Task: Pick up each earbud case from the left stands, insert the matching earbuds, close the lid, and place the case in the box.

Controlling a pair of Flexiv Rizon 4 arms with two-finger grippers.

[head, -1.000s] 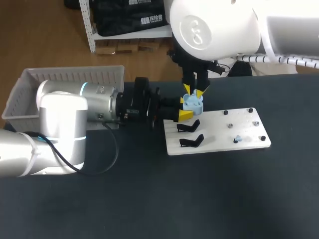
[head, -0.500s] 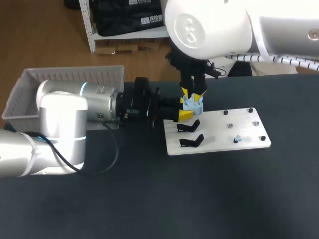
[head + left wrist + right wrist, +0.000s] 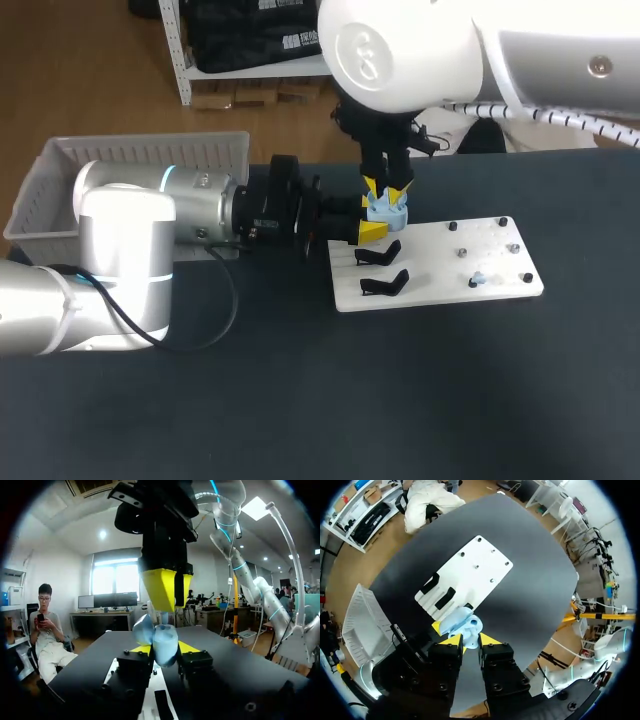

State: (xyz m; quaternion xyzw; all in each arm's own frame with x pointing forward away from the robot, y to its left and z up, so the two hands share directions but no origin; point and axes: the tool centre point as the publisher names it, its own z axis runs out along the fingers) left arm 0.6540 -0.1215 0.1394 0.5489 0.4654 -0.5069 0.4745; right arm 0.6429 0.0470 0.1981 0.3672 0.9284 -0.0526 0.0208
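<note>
Two arms are seen over the dark table (image 3: 400, 400). Starting at the left, a white basket (image 3: 150, 152) is sat at the table's far edge, and the left arm (image 3: 150, 215) is stretched out in front of it toward the middle. The left gripper (image 3: 165, 648) is clamped on the pale blue earbud case (image 3: 388, 208), which is pinched from both sides and held just over the back-left corner of the white board (image 3: 440, 255). The right gripper (image 3: 387, 187) is hung straight above the case, right at its top. Whether anything is gripped there can't be told, tbh. Two black stands (image 3: 383, 284) are set at the board's left end, and a small blue earbud (image 3: 478, 280) is laid toward its right end.
</note>
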